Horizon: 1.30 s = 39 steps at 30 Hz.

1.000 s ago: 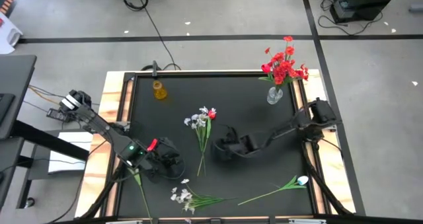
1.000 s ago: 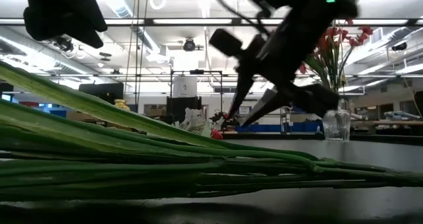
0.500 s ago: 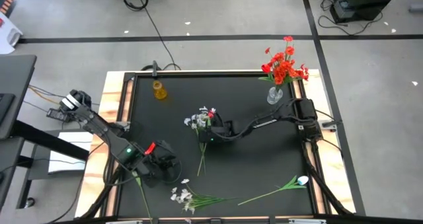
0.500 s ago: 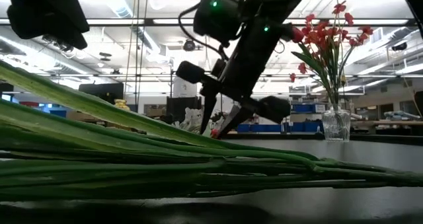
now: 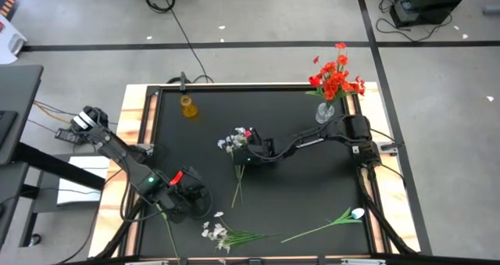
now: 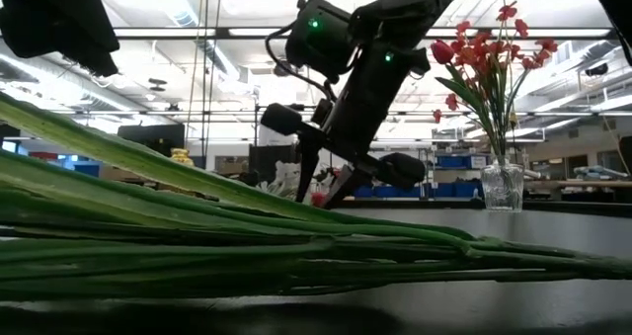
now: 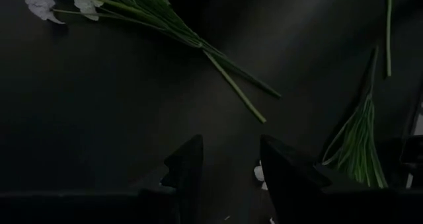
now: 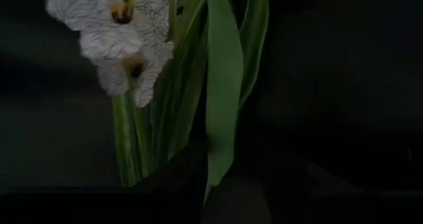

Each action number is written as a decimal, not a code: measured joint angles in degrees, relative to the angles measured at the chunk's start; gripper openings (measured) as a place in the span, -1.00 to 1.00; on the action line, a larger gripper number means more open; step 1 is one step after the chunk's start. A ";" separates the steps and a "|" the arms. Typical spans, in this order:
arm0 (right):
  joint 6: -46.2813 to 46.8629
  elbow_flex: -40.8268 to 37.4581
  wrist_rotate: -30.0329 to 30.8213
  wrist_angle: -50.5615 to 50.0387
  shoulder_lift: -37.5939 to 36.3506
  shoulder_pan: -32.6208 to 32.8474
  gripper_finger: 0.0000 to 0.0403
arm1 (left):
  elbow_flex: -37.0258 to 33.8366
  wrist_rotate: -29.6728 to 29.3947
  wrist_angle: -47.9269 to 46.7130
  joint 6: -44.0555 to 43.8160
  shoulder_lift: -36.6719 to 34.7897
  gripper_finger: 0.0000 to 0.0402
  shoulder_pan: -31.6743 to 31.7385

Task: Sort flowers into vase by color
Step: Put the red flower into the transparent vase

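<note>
No brand, label or writing can be read anywhere in these views. On the black table (image 5: 312, 195) the right end effector (image 5: 243, 157) is down at the middle, over the mixed sprig (image 5: 240, 152) of white blooms with one red bloom. In the right wrist view a broad green leaf (image 8: 221, 92) and stems run between its dark fingers (image 8: 175, 184), which stand narrowly parted around them, but whether they press on the stems cannot be told. The low view shows its fingertips (image 6: 321, 182) pointing down to the table by the blooms. The left end effector (image 5: 190, 196) waits near the table's near-left part, its fingers (image 7: 187, 168) apart with nothing between them; a small white scrap by one finger is hard to make out. A glass vase (image 5: 325, 112) at the far right corner holds the red flowers (image 5: 336, 77), and a small amber vase (image 5: 188, 107) stands at the far left. A white sprig (image 5: 217, 234) lies at the near edge, a single stem with a white bloom (image 5: 355, 214) to its right, and a leafy stem (image 5: 166, 222) beside the left end effector is cut off by the picture's edge. In the low view, green stems (image 6: 247, 246) close to the camera hide most of the table.
</note>
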 joint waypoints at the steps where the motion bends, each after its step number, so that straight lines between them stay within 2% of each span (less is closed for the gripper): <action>1: 0.00 0.00 0.27 0.03 0.31 0.02 -0.32 | 0.00 0.00 -0.29 -0.29 0.00 -0.23 0.00; 8: -2.57 0.04 0.58 -0.68 0.43 -0.37 -0.37 | 0.02 -0.01 -0.86 -2.26 -0.01 -0.23 0.00; 17: -6.70 -0.16 -0.12 -5.28 -1.30 -0.55 -0.79 | 0.01 0.00 -0.71 -4.22 -0.02 -0.23 -0.11; 21: -6.95 -0.37 0.82 -11.81 -4.97 0.49 -0.85 | 0.02 0.00 -0.72 -4.63 -0.02 -0.23 -0.42; 26: -7.18 -0.30 3.35 -24.77 -10.56 1.57 -0.84 | 0.02 -0.02 -0.76 -4.43 -0.02 -0.23 -0.35; 29: -6.94 -0.24 3.62 -27.78 -13.29 1.66 -0.80 | 0.01 -0.12 -0.78 -3.82 -0.02 -0.23 -0.26; 35: -4.96 -0.22 1.34 -29.49 -13.39 1.61 -0.61 | 0.02 -0.22 -0.96 -2.63 -0.02 -0.23 0.48; 39: 1.13 -0.49 -3.82 -32.55 -11.91 2.10 -0.43 | 0.00 -0.22 -0.89 -2.65 -0.02 -0.23 0.48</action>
